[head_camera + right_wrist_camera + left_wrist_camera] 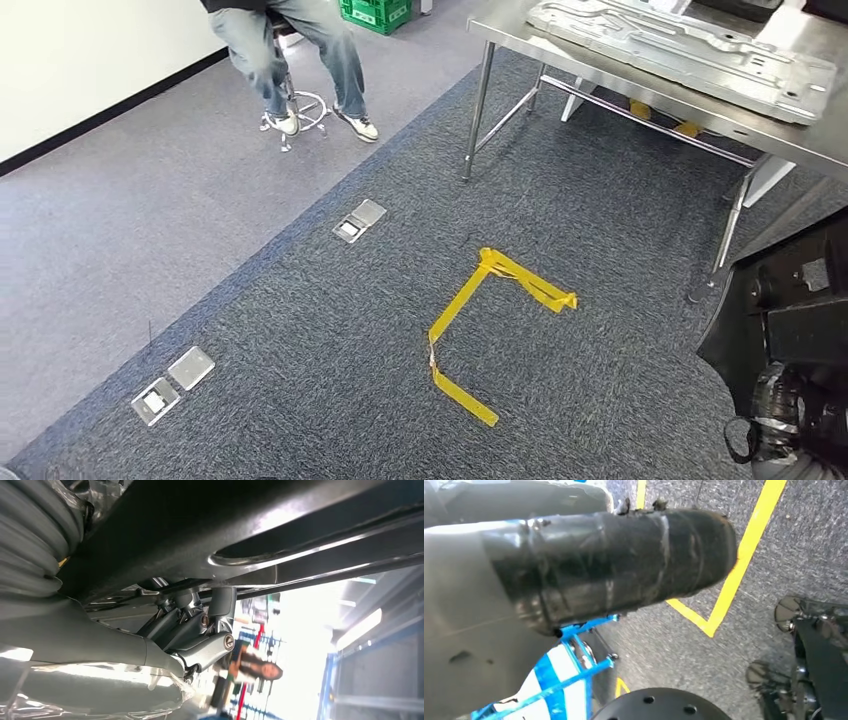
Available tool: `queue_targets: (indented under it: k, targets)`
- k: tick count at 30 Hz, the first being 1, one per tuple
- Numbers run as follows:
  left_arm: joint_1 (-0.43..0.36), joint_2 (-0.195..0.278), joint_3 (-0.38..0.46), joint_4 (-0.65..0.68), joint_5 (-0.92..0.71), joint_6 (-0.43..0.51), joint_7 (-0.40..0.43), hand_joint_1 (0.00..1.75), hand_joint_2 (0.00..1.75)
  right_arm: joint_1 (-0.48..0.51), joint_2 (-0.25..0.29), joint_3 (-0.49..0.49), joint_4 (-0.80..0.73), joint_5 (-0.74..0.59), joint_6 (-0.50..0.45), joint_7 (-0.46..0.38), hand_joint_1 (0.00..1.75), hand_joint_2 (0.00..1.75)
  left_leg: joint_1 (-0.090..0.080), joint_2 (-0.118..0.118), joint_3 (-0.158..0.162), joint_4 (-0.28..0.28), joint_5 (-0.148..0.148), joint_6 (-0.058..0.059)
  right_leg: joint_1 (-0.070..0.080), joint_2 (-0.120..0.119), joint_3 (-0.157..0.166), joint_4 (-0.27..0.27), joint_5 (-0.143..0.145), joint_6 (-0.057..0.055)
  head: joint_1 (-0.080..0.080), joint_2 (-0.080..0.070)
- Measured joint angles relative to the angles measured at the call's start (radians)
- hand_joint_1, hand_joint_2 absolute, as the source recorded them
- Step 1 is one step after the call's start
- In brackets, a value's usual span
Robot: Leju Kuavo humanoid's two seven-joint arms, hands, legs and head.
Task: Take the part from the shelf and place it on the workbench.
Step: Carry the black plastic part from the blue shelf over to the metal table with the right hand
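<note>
Left robot hand (614, 565): a tape-wrapped thumb hangs over the carpet; whether anything is held cannot be told. Right robot hand (195, 640): its fingers are pressed against the underside of a dark flat panel, though a grasp cannot be confirmed. A large grey sheet-metal part (690, 50) is laid flat on the table (600, 68), presumably for stable support. Yellow tape (470, 300) is stuck to the floor before the table, probably as a standing mark. Beyond the table's end, a person (300, 50) is seated.

No readable text, label, brand, number or sign anywhere here
</note>
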Motion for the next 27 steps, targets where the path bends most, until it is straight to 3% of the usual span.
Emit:
queue_targets:
  k: [1,2,4,5,6,8,9,11,13,14,15,16,17,19,21,25,27]
  targets:
    - [0.000,-0.001,0.000,0.000,0.000,0.000,0.000,0.00,0.00,0.001,0.000,0.000,0.000,0.000,0.000,0.000,1.75,1.75,0.000,-0.013,-0.002,0.000,0.002,-0.001,0.000,0.002,0.001,-0.002,0.014,-0.003,0.000,0.000]
    - [0.000,-0.001,0.000,0.000,0.000,0.000,0.001,0.00,0.00,0.001,0.000,0.000,0.000,0.000,0.000,0.001,1.75,1.75,-0.001,-0.025,-0.002,0.000,0.004,-0.002,0.000,0.005,0.020,-0.045,0.046,-0.007,0.000,0.000]
    - [0.002,-0.001,0.000,0.000,0.000,-0.001,0.001,0.00,0.00,0.000,0.000,-0.001,0.000,-0.011,0.000,-0.001,1.75,1.75,-0.002,-0.044,-0.002,0.001,0.008,-0.006,0.002,0.018,0.088,-0.193,0.120,-0.020,0.001,0.000]
    - [0.002,-0.001,-0.001,0.000,0.000,-0.002,0.001,0.00,0.00,-0.001,0.000,-0.001,0.000,-0.022,0.000,-0.003,1.75,1.75,-0.002,-0.052,-0.005,0.002,0.010,-0.010,0.003,0.025,0.113,-0.253,0.143,-0.025,0.000,0.000]
    - [0.003,-0.001,-0.001,0.000,0.000,-0.004,0.001,0.00,0.00,-0.001,0.000,-0.001,0.000,-0.034,0.000,-0.007,1.75,1.75,-0.002,-0.058,-0.008,0.002,0.012,-0.016,0.004,0.030,0.126,-0.289,0.153,-0.029,0.000,0.000]
    - [0.006,-0.001,-0.001,0.000,0.000,-0.010,0.001,0.00,0.00,0.000,0.000,-0.002,0.000,-0.052,0.000,-0.015,1.75,1.75,0.000,-0.064,-0.015,0.001,0.013,-0.031,0.006,0.031,0.127,-0.306,0.153,-0.033,-0.001,0.000]
    - [0.007,-0.001,-0.001,0.000,0.000,-0.013,0.000,0.00,0.00,0.001,0.000,-0.002,0.000,-0.055,0.000,-0.017,1.75,1.75,0.001,-0.059,-0.016,0.002,0.010,-0.037,0.005,0.029,0.127,-0.310,0.155,-0.036,-0.001,0.000]
    - [0.008,0.002,0.000,0.000,0.001,-0.017,-0.001,0.00,0.00,0.002,0.000,-0.002,0.000,-0.059,0.000,-0.021,1.75,1.75,-0.001,-0.021,-0.032,0.047,-0.021,-0.046,0.001,0.022,0.135,-0.321,0.160,-0.046,-0.003,0.000]
    - [0.006,0.010,-0.001,0.000,0.001,-0.018,-0.001,0.00,0.00,0.004,0.000,-0.002,0.000,-0.063,0.000,-0.022,1.75,1.75,-0.003,0.022,-0.087,0.169,-0.086,-0.051,0.000,0.013,0.141,-0.326,0.160,-0.051,-0.004,0.000]
    - [0.005,0.016,-0.001,0.000,0.001,-0.019,-0.001,0.00,0.00,0.005,0.000,-0.002,0.000,-0.064,0.000,-0.022,1.75,1.75,-0.003,0.029,-0.120,0.239,-0.115,-0.053,0.000,0.008,0.142,-0.326,0.159,-0.052,-0.005,0.000]
    - [0.005,0.021,-0.001,0.000,0.001,-0.020,-0.001,0.00,0.00,0.006,0.000,-0.002,0.000,-0.064,0.000,-0.022,1.75,1.75,-0.002,0.031,-0.143,0.286,-0.130,-0.054,0.001,0.003,0.143,-0.325,0.158,-0.052,-0.005,0.000]
    - [0.005,0.025,-0.001,0.000,0.001,-0.020,-0.001,0.00,0.00,0.008,0.000,-0.002,0.000,-0.064,0.001,-0.022,1.75,1.75,-0.002,0.032,-0.148,0.299,-0.125,-0.055,0.001,-0.001,0.146,-0.325,0.155,-0.051,-0.005,0.000]
    - [0.006,0.028,-0.001,0.000,0.001,-0.021,-0.001,0.00,0.00,0.009,0.000,-0.002,0.000,-0.065,0.001,-0.022,1.75,1.75,-0.002,0.032,-0.132,0.271,-0.102,-0.054,0.001,-0.004,0.149,-0.325,0.152,-0.049,-0.005,0.000]
    - [0.006,0.031,-0.001,0.000,0.001,-0.021,-0.001,0.00,0.00,0.009,0.000,-0.002,0.000,-0.065,0.002,-0.022,1.75,1.75,-0.003,0.039,-0.055,0.131,-0.038,-0.048,0.002,-0.010,0.161,-0.323,0.142,-0.042,-0.005,0.000]
    - [0.004,0.031,-0.001,0.000,0.001,-0.021,-0.002,0.00,0.00,0.009,0.000,-0.002,0.000,-0.065,0.003,-0.022,1.75,1.75,-0.006,0.045,0.004,0.023,-0.013,-0.037,0.006,-0.014,0.169,-0.322,0.131,-0.031,-0.004,0.000]
    - [0.004,0.031,-0.002,0.000,0.001,-0.021,-0.001,0.00,0.00,0.011,0.000,-0.003,0.000,-0.065,0.003,-0.022,1.75,1.75,-0.005,0.040,0.022,-0.003,-0.024,-0.013,0.007,-0.015,0.170,-0.303,0.125,-0.011,-0.003,0.000]
    - [0.005,0.026,-0.001,0.000,0.001,-0.021,-0.002,0.00,0.00,0.010,0.000,-0.003,0.000,-0.065,0.003,-0.022,1.75,1.75,-0.002,0.036,0.036,-0.008,-0.028,-0.003,0.005,-0.009,0.124,-0.219,0.089,-0.003,-0.001,0.000]
